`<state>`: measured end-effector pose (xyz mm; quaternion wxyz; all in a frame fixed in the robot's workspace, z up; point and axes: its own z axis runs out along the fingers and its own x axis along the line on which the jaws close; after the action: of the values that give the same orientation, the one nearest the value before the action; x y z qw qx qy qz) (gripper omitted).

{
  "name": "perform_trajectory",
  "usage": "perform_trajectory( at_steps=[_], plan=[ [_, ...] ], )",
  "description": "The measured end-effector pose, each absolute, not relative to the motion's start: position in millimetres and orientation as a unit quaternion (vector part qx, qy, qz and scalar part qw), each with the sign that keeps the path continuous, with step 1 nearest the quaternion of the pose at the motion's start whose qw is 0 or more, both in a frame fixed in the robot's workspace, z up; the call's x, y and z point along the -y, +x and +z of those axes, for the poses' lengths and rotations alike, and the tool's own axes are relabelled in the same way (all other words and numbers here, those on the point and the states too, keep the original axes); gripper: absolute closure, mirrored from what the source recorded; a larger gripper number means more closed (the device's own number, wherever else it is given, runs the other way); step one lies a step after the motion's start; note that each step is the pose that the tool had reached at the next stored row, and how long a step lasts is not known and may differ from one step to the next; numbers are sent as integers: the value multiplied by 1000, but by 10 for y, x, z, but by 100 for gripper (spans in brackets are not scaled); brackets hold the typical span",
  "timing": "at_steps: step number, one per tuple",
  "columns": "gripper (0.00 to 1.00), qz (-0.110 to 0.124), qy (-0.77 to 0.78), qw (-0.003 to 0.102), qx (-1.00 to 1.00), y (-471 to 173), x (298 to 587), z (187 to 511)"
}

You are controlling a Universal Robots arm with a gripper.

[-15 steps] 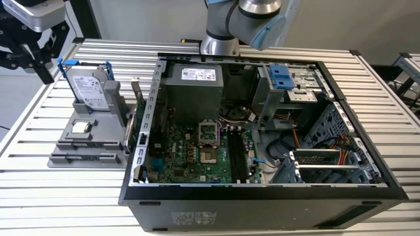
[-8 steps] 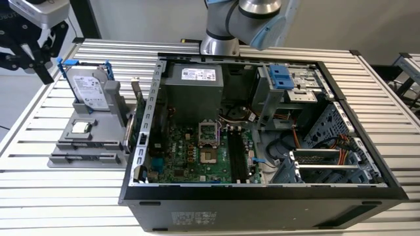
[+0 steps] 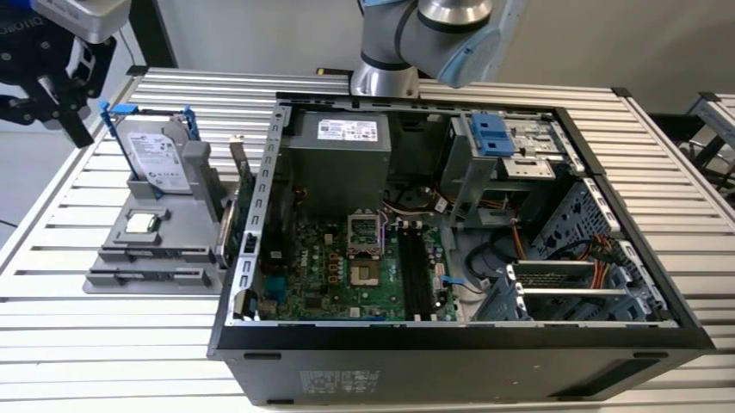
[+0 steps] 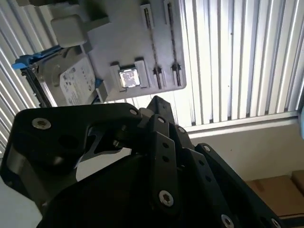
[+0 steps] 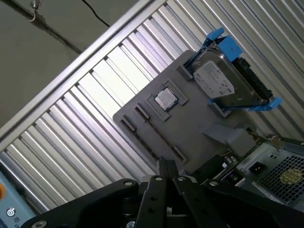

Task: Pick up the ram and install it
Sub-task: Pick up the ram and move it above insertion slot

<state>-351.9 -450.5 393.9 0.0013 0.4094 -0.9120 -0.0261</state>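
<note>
- The surface is a slatted metal top that carries all your work; the open computer case lies on it, and every place below is given from that case.
- The arm rises just behind the case's far wall.
- The grey holder lies just beside the case, on the exterior view's left; its two long grooves each hold a thin stick of ram in both wrist views.
- The hard drive, in its blue bracket, stands on the holder's far end, near the case but not touching it.
- The tool hangs above the surface, well apart from the case and beyond the hard drive on the side away from the case; in the first wrist view its fingertips are drawn together to a narrow point, with nothing gripped between them.
- The long black slots run along the motherboard near the middle of the case.
- The ram is still in the holder, not seated in those slots; judging by the filled grooves and the unladen tool, the pick-up and the install are both still to come.
- The processor chip sits in the holder, between the hard drive and the grooves.
</note>
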Motion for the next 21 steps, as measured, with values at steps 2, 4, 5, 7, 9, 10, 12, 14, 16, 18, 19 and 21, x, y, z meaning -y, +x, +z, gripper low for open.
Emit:
perform_trajectory(
  at_steps=[2, 4, 5, 7, 9, 10, 12, 14, 16, 18, 19, 21],
  plan=[
    [100, -26, 423, 2, 906, -3518, 4505, 3939],
    [100, -26, 437, 2, 899, -3519, 4505, 3939],
    [100, -26, 444, 2, 896, -3519, 4505, 3939],
    [100, -26, 458, 3, 888, -3519, 4505, 3940],
    [100, -26, 474, 3, 880, -3519, 4505, 3940],
    [100, -26, 482, 3, 876, -3519, 4505, 3939],
    [100, -26, 497, 4, 867, -3519, 4505, 3939],
    [100, -26, 513, 4, 858, -3519, 4505, 3939],
    [100, -26, 529, 5, 848, -3519, 4505, 3939],
    [100, -26, 545, 5, 838, -3518, 4506, 3939],
    [100, -26, 552, 6, 833, -3518, 4506, 3939],
    [100, -25, 567, 6, 823, -3518, 4506, 3939]
  ],
)
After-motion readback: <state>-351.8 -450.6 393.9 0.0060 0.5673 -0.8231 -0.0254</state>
